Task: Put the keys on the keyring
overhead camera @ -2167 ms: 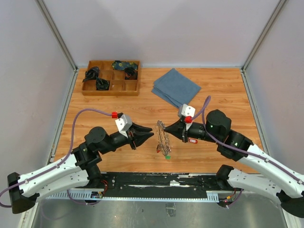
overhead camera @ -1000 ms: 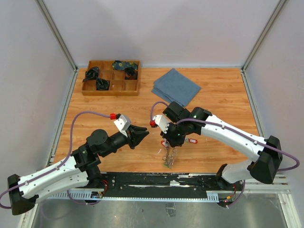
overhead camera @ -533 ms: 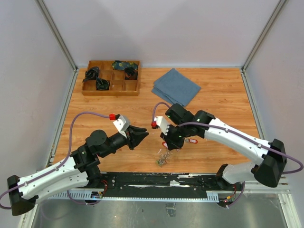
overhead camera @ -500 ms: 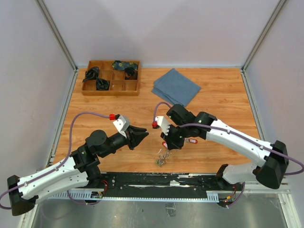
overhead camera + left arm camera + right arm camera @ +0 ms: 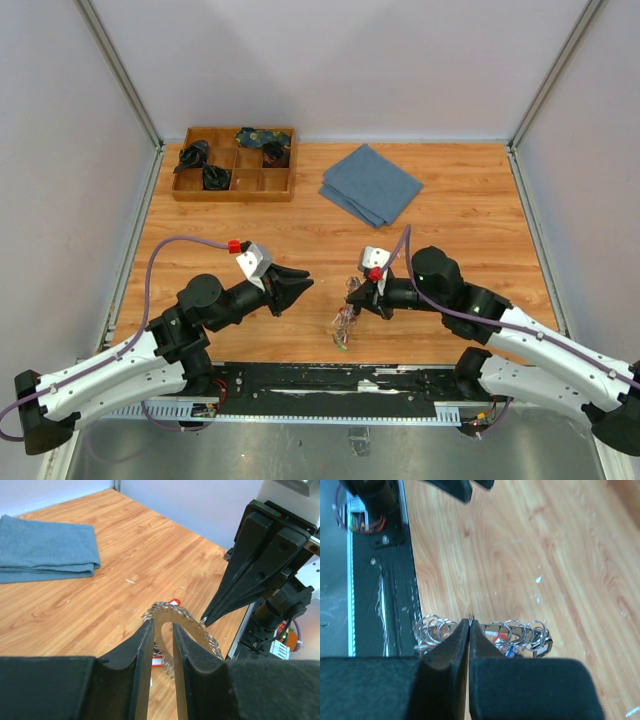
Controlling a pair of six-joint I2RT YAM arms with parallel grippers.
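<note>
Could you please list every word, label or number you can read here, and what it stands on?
No text can be read anywhere.
Tags of the keys on the keyring: no legible writing.
White sticker past the table edge, left wrist view: too blurred to read.

You get bright, even light from above, w/ faint soft shadows on the worktop [image 5: 480, 220]. Wrist views: near foreground slightly blurred.

Both arms reach low over the tabletop's near edge, tips facing each other. Left gripper [image 5: 300, 285] fingers stand slightly apart; right gripper [image 5: 357, 298] fingers are pressed together, pinching the keyring [image 5: 344, 322].
</note>
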